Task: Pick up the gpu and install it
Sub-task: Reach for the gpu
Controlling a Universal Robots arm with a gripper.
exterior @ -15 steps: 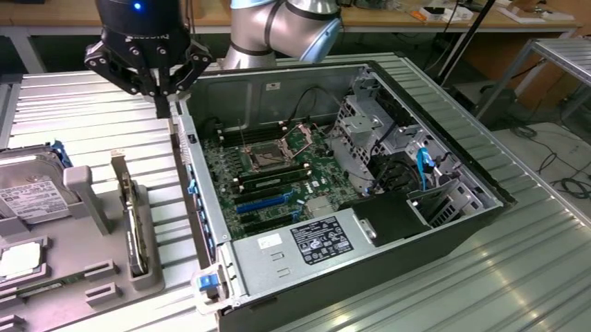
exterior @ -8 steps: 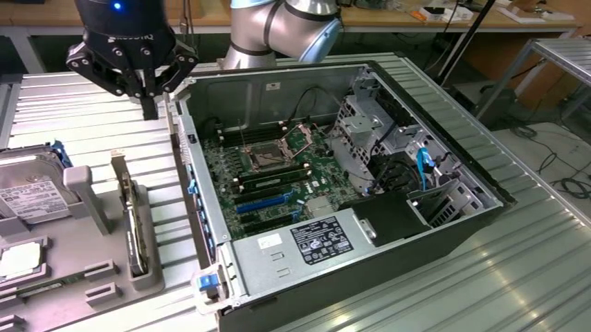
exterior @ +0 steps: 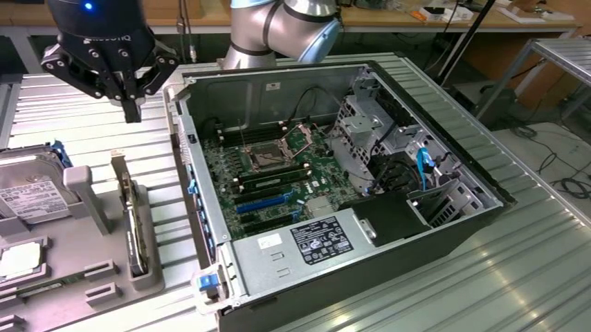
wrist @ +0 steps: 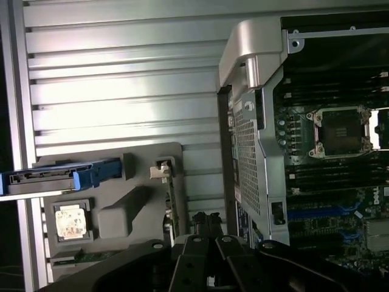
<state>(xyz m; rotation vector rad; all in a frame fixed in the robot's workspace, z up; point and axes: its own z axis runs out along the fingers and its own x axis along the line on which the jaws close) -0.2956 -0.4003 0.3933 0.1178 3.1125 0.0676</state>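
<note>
The gpu is a thin dark card standing on its edge in a slot of the grey parts holder, at the exterior view's left, with its narrow metal bracket at the far end. In the wrist view the gpu appears edge-on in the same holder. My black gripper hangs in the air above the ribbed table, beyond the card's far end and well clear of it. Its fingers are shut with nothing between them. The wrist view has the gripper close beside the card's line.
The open computer case lies on its side right of the holder, motherboard exposed with blue slots. In the holder are a hard drive, a processor chip and a memory stick. Bare ribbed table lies under the gripper.
</note>
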